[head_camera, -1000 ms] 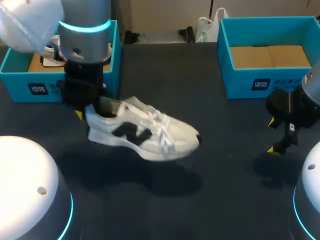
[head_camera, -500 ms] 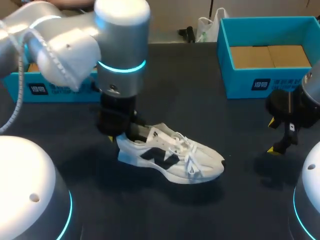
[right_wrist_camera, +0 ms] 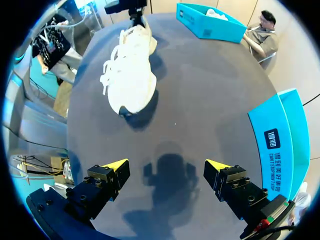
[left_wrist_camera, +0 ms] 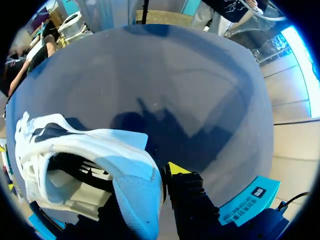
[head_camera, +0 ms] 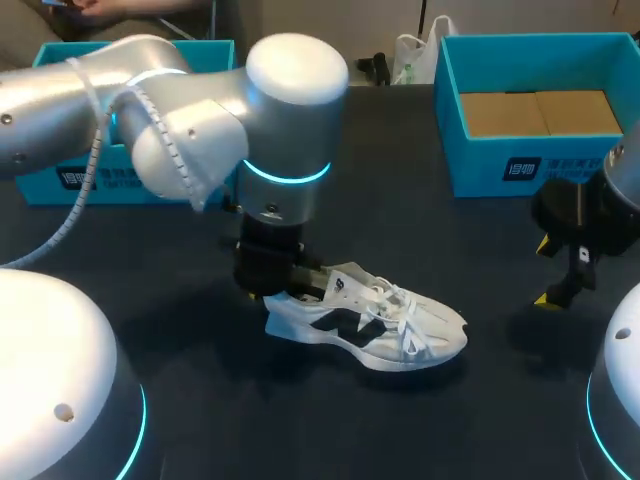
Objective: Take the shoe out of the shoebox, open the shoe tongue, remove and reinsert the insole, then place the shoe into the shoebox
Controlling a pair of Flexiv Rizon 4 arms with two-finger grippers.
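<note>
**Head view.** The white mesh sneaker with a dark side patch and white laces is near the middle of the dark bench. Its toe points to about four o'clock and its heel to ten. The left jaws grip the heel collar from above. I cannot tell whether the sole rests on the bench or hangs just over it. The main risk, as I judge it, is that the hold is on one soft edge far from the toe. The sneaker could swing toe-down, slip from the pinch, or roll onto its side when let go. The left teal cardboard shoebox stands at ten o'clock and the right teal cardboard shoebox at two, both well apart from the sneaker. The right jaws hang at three o'clock.

**Left wrist view.** The sneaker's heel wall is pinched. One yellow tip shows outside it and the other is hidden inside. The mouth gapes, with pale lining in shadow.

**Right wrist view.** The right jaws stand wide apart over the bare bench, holding nothing. The sneaker lies well ahead, toe toward them. Its loose laces bunch over the tongue and may resist opening.
</note>
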